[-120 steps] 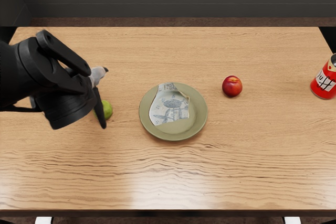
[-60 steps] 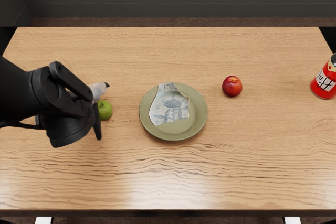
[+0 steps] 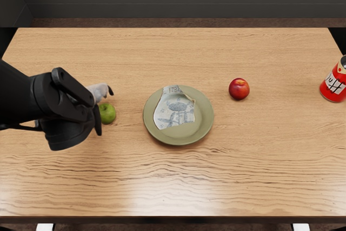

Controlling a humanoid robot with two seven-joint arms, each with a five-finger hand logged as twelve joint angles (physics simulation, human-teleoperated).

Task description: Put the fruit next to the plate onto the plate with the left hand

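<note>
Hovering with left hand (image 3: 73,120), fingers (image 3: 99,90) spread and empty, just beside fruit (image 3: 107,113), likely needing centring before closing and lifting toward plate (image 3: 147,116).

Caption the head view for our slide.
Left hand poised at the green fruit left of the plate; a red apple and a can sit to the plate's right.

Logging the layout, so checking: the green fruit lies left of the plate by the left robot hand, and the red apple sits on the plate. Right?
Not quite. The head view shows the red apple on the table, right of the plate, not on it. The green fruit does lie left of the plate by the left robot hand.
</note>
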